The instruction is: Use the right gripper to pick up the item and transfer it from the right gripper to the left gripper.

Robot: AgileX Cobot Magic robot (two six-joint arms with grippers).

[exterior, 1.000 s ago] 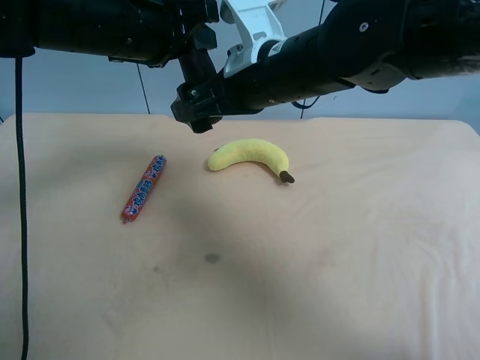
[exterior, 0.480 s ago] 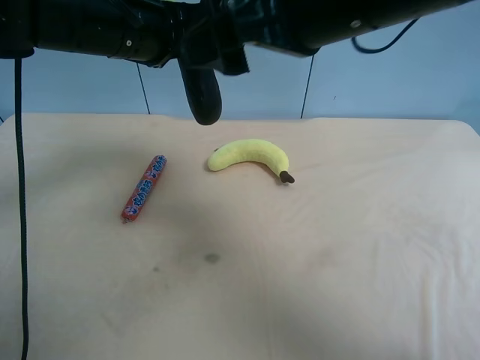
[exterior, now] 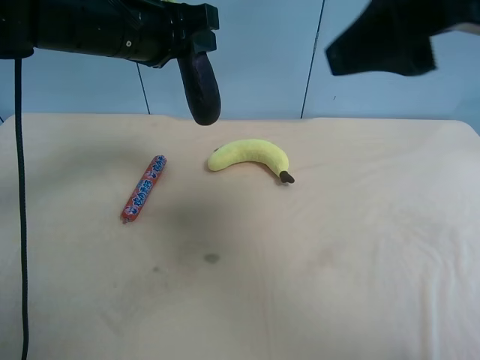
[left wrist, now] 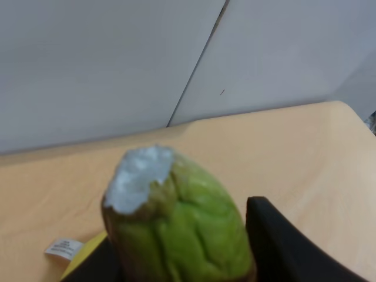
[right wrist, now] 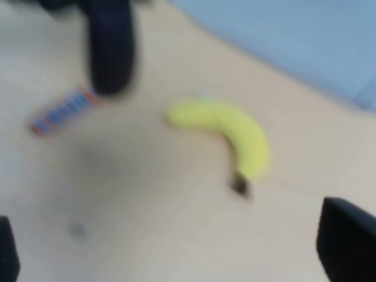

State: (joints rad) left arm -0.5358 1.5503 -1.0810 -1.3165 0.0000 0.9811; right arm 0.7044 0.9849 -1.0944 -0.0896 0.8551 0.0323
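Jaws of the left gripper (exterior: 193,39), on the arm at the exterior high view's left, were clamped on the stem end of the eggplant (exterior: 201,86). It hung straight down, dark rounded end lowest, in the air above the far part of the table (exterior: 360,285). Through the left wrist camera I could see its green stem end with a pale tip, pinched between black fingers (left wrist: 288,249).

Over to the right, the right gripper (right wrist: 176,252) had its jaws spread wide with nothing between them. In the high view it was a dark smear up against the wall (exterior: 262,60), well apart from the eggplant. So I took the handover itself to be done, since the item sat in the left gripper alone. What was left, to my mind, called only for a firm pinch on that glossy, tapering stem end and for the right arm to be clear of it.

As for the rest, a black cable (exterior: 21,225) dangled down the far left edge. A red-and-blue sausage stick (exterior: 144,188) lay on the table, then a small dark spot (exterior: 212,258) on the tabletop nearer the camera. Next came the yellow banana (exterior: 251,156), in that view just below and right of the hanging eggplant and not touching it. Nothing stood between the two grippers.
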